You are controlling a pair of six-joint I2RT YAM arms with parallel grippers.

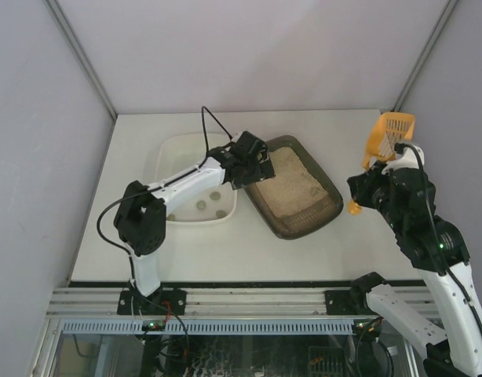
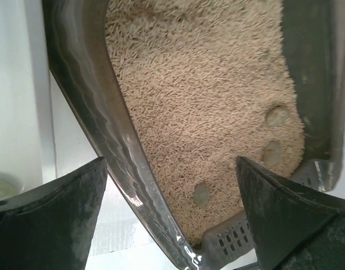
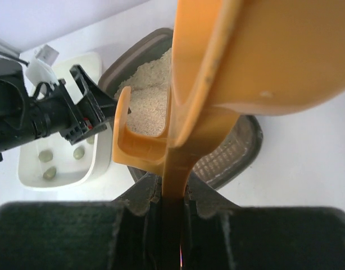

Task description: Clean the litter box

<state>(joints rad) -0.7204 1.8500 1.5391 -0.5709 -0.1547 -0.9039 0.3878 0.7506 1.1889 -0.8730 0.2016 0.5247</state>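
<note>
The dark brown-grey litter box (image 1: 308, 226) sits mid-table at an angle, with beige litter inside. My left gripper (image 1: 253, 161) is open over its left rim. In the left wrist view (image 2: 171, 169) the rim (image 2: 94, 112) runs between the spread fingers. Three grey clumps (image 2: 201, 194) lie in the litter near the box's end. My right gripper (image 1: 366, 184) is shut on the handle of an orange slotted scoop (image 1: 390, 133) and holds it upright in the air to the right of the box. The right wrist view shows the scoop (image 3: 251, 56) above the box (image 3: 228, 154).
A white tub (image 1: 178, 149) stands just left of the litter box and touches it. Several grey clumps (image 1: 200, 206) lie in it. It also shows in the right wrist view (image 3: 77, 67). Grey walls close in the table at the back and on both sides.
</note>
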